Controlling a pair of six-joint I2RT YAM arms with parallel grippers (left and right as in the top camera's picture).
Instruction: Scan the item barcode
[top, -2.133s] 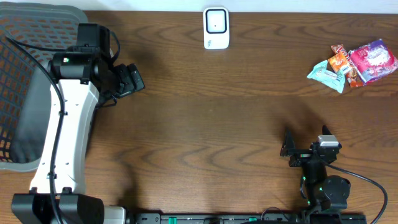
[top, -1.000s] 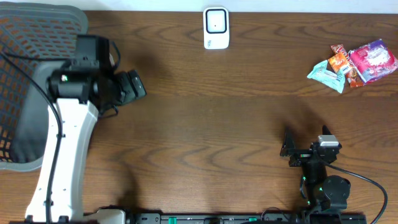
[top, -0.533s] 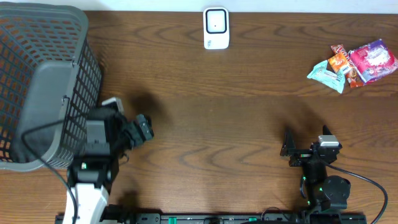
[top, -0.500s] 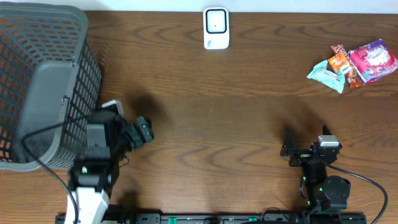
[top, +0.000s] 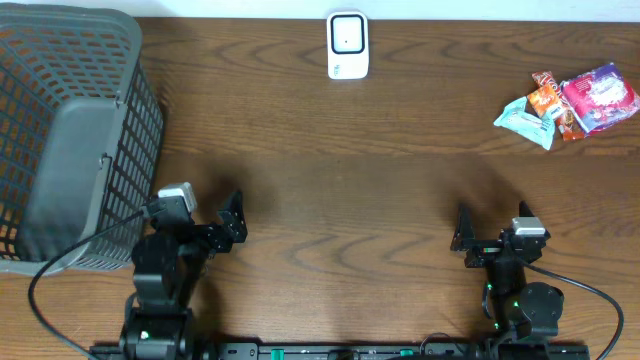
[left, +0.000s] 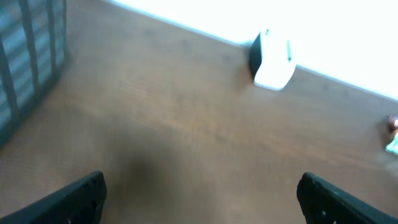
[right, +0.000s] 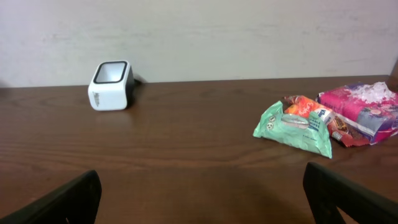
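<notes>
The white barcode scanner (top: 347, 45) stands at the back middle of the table, also seen in the left wrist view (left: 272, 61) and the right wrist view (right: 111, 85). The items are snack packets at the back right: a teal one (top: 525, 122) (right: 292, 129), an orange one (top: 548, 100) (right: 309, 111) and a pink one (top: 600, 97) (right: 360, 104). My left gripper (top: 200, 222) (left: 201, 199) is raised at the front left, open and holding nothing. At the front right my right gripper (top: 492, 240) (right: 202, 199) is open too, far from the packets.
A grey mesh basket (top: 140, 110) fills the back left corner, its wall (left: 31, 56) close to the left arm. Bare brown wood lies between the grippers and the scanner.
The left arm has pulled back from over the basket toward the front and come down a little. The right arm has not moved.
</notes>
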